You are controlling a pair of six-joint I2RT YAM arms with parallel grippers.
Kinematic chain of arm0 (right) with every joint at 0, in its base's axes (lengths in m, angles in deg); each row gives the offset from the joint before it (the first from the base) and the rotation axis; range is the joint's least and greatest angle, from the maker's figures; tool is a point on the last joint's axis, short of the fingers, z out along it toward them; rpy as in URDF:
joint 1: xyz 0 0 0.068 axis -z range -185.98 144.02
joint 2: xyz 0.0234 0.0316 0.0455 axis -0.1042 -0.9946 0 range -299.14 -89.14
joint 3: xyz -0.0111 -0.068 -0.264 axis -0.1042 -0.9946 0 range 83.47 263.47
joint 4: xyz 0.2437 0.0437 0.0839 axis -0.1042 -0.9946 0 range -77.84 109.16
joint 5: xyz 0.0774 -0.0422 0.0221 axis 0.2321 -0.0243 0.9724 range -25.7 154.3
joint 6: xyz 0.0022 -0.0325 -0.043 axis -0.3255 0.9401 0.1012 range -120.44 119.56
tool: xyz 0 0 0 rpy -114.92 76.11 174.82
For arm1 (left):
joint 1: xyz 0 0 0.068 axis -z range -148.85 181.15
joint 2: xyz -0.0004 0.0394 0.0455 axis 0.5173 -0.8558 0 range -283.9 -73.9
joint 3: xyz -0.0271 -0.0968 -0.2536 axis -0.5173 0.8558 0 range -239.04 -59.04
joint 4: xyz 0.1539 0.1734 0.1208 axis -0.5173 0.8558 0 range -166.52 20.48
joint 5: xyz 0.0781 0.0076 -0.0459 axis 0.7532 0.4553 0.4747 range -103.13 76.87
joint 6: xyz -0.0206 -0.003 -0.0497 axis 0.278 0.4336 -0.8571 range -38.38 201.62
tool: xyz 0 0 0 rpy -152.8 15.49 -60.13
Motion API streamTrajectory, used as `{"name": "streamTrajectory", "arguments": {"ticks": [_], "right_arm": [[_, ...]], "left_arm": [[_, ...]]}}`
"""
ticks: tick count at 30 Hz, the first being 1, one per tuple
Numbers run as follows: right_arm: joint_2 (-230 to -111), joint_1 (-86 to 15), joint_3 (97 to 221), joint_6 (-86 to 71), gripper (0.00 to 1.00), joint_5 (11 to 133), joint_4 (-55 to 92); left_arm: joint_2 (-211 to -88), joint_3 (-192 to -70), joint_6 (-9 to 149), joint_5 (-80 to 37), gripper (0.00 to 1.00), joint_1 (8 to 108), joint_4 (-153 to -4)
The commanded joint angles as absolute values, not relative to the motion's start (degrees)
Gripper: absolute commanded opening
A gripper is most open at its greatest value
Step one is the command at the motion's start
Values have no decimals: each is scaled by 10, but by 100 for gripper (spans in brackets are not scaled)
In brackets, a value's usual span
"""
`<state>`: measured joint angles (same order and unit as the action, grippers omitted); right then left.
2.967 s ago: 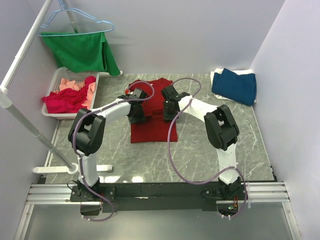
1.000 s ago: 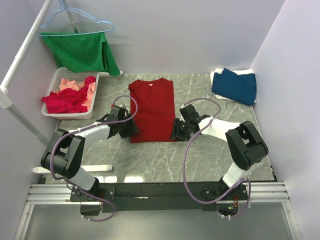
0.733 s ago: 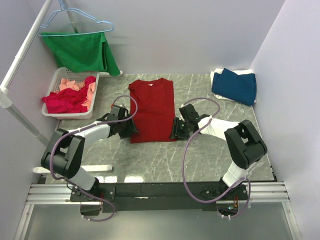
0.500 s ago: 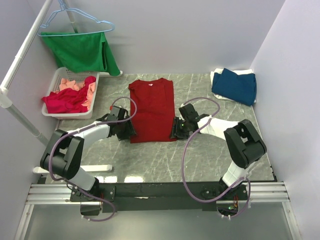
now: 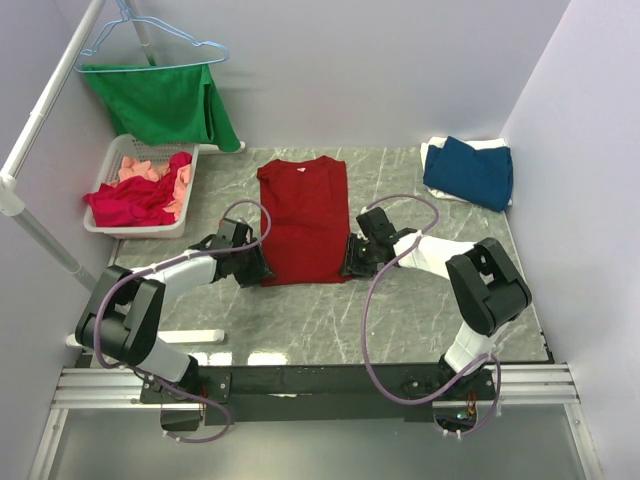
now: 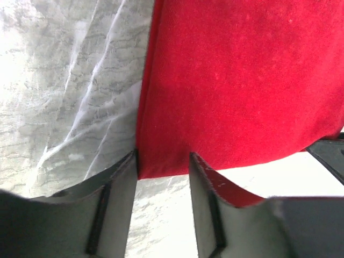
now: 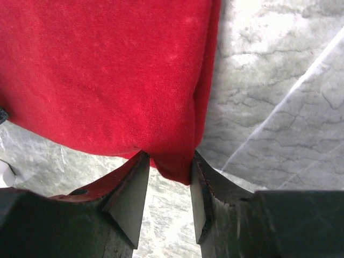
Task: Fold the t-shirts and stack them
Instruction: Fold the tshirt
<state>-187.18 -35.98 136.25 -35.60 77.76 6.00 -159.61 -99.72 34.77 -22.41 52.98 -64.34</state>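
White basket (image 5: 150, 145) with crimson t-shirt (image 5: 128, 206)

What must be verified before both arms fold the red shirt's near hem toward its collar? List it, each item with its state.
1. Left gripper at the near-left corner of the deep-red shirt, cloth between its fingers: ok.
2. Right gripper at the near-right corner, cloth between its fingers: ok.
3. Both grips fully clamped: cannot tell.
4. Shirt lying flat, sleeves tucked in: ok.
5. Nothing lying on the shirt's far half: ok.
6. Dark blue shirt apart from it, at the far right: ok.
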Motion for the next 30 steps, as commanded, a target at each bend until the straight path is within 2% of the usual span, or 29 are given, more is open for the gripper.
{"name": "streamTrajectory", "arguments": {"ticks": [1, 3, 4, 5, 7, 8, 9, 17, 30], "right_arm": [[-1915, -368, 1345, -351, 40, 741, 44], [-1924, -368, 1347, -351, 30, 746, 44], [-1928, -368, 1351, -350, 21, 747, 43], [-1932, -369, 1352, -351, 7, 746, 40], [-1934, -368, 1354, -352, 0, 743, 36], [-1931, -369, 1354, -352, 0, 741, 31], [-1928, -370, 1351, -352, 0, 739, 29], [-1855, -395, 1309, -351, 0, 731, -2], [-1651, -483, 1246, -388, 0, 723, -86]], "left_arm": [[-1615, -985, 341, -233, 46, 532, -636], [-1617, -987, 342, -225, 42, 532, -630], [-1619, -989, 342, -225, 40, 532, -627], [-1619, -990, 343, -223, 34, 532, -625], [-1622, -1000, 342, -206, 19, 532, -605], [-1624, -1006, 341, -196, 3, 532, -580], [-1630, -1012, 341, -180, 1, 532, -567], [-1581, -1002, 336, -148, 1, 545, -510], [-1378, -943, 267, -178, 1, 600, -418]]}}
